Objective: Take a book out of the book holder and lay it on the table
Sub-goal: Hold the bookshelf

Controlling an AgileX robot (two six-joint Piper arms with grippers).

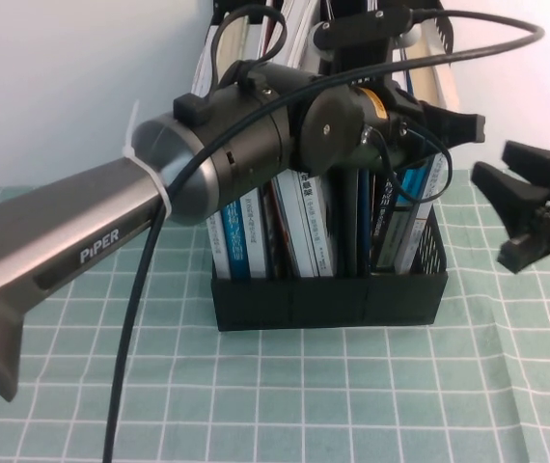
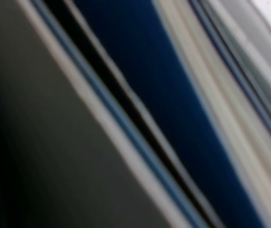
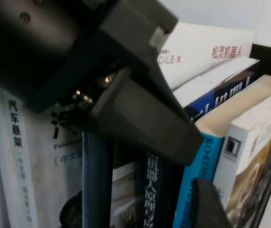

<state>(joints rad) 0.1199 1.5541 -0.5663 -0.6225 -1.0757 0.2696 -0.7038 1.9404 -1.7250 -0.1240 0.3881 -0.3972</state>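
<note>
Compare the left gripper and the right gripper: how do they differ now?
The left gripper reaches in over the books in the book holder; the right gripper hangs beside the holder, away from the books. The right gripper is open; the left one's opening is unclear. Both are black.

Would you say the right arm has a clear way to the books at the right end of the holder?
Probably yes. The right gripper hangs open beside the book holder, with open air between. The left gripper, reaching over the books there, may crowd it.
</note>
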